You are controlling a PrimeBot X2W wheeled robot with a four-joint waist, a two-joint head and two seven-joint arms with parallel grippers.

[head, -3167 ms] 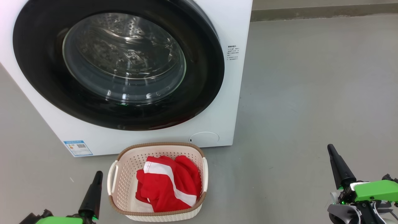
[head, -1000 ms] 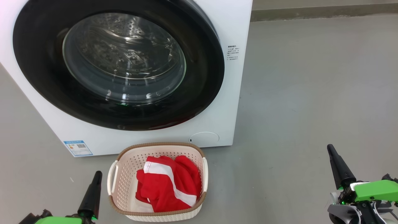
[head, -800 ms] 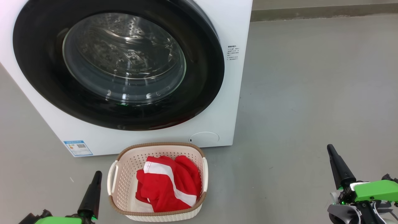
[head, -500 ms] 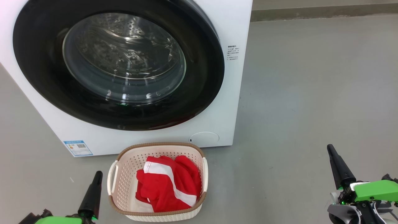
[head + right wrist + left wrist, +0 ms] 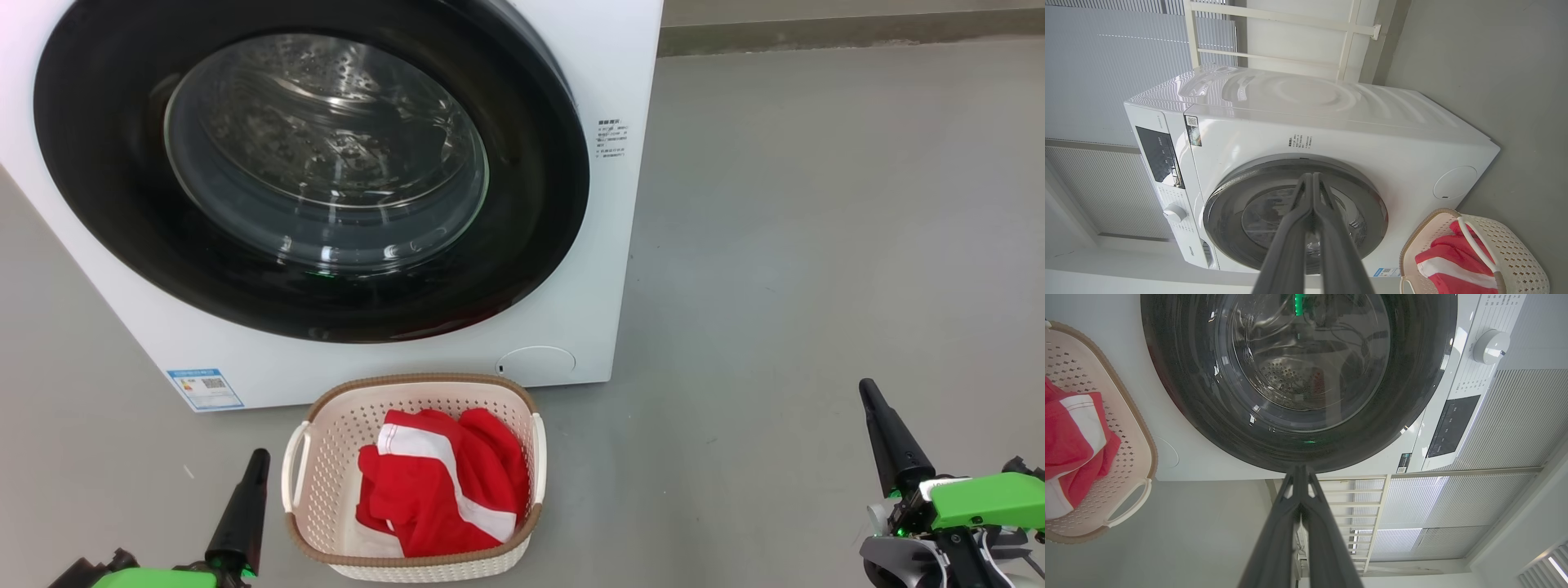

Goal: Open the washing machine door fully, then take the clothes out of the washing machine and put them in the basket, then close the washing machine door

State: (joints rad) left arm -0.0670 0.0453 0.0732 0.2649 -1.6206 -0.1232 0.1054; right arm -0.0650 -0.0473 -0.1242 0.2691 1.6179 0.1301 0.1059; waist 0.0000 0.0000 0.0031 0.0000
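Nothing has moved since the earlier pictures: our arms, the door and the basket sit exactly as they did. We hold our left gripper up at about door height, well above the basket, and our right gripper well apart from it, over the bare floor. Both have their fingers pressed together on nothing, and each wrist view shows its dark pair meeting at a point. The washing machine door lies flush against the white front of the washing machine, its black rim closed all round, and through the glass we see only steel drum. The clothes, red with white stripes, lie heaped inside the basket, which stands on the floor just in front of the machine, below the door; we judge it was put there to make the carry from the drum short. From how things lie we take all three steps as done, and we think the arms rest drawn back and empty because nothing is left to grasp.
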